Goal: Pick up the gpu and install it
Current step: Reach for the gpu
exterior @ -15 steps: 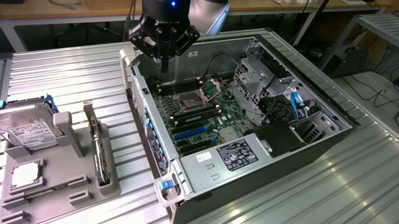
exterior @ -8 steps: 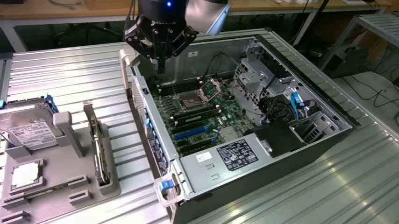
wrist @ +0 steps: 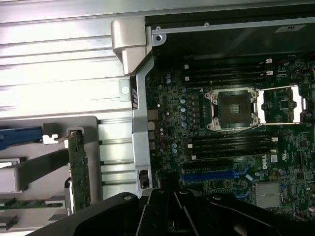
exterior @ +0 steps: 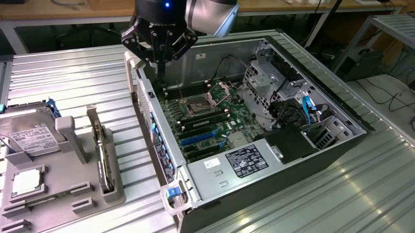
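Case (exterior: 146, 104) open above mobo (exterior: 217, 121); drive cage (exterior: 267, 80), cables (exterior: 305, 108) crowd exterior view's right.

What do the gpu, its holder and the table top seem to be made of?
The gpu: green circuit board, likely fibreglass laminate, matte. The holder: grey and dull, probably plastic. The table top: ribbed metal, likely aluminium, shiny with reflections.

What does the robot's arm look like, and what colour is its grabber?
The robot arm is a rounded, shiny silver-grey tube. Joined to it is a black wrist piece with a little blue light glowing on it. The gripper is all black, built from angular linked bars that narrow toward the tip.
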Controlling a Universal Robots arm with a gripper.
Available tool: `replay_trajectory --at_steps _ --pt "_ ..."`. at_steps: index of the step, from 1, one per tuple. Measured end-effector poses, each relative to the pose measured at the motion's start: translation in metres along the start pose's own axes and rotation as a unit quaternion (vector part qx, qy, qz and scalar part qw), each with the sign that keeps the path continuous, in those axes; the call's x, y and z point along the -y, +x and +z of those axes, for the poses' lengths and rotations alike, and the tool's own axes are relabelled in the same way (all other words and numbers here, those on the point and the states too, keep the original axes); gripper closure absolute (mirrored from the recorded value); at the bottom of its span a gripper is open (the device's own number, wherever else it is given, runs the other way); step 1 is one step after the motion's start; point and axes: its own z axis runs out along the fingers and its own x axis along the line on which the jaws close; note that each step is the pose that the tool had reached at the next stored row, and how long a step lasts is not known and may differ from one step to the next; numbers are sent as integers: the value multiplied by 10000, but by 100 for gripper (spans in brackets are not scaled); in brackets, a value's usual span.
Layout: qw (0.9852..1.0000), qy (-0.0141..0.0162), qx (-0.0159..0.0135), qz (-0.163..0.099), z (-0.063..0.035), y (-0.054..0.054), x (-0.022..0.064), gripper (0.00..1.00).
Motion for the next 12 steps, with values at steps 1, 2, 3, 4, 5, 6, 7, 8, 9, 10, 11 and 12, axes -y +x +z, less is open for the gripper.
replay_trajectory --at_steps 1,2,3,4,5,6,7,8,9,10,11,12 --pt "10000 0 -2 0 0 23 2 89" --pt "10000 1 -3 0 0 46 4 89" --pt "10000 1 -4 0 1 69 6 89" --pt "10000 0 -6 1 1 91 8 89" --pt "10000 1 -7 1 1 112 10 89" --pt "10000 0 -9 1 2 130 12 89" --pt "10000 1 -10 1 2 150 14 89" --pt "10000 1 -12 1 2 170 16 89" --pt "10000 1 -14 1 3 187 18 89" --pt "10000 1 -16 1 3 204 19 89" --pt "10000 1 -19 1 3 225 21 89" --pt "10000 2 -22 1 4 252 24 89"
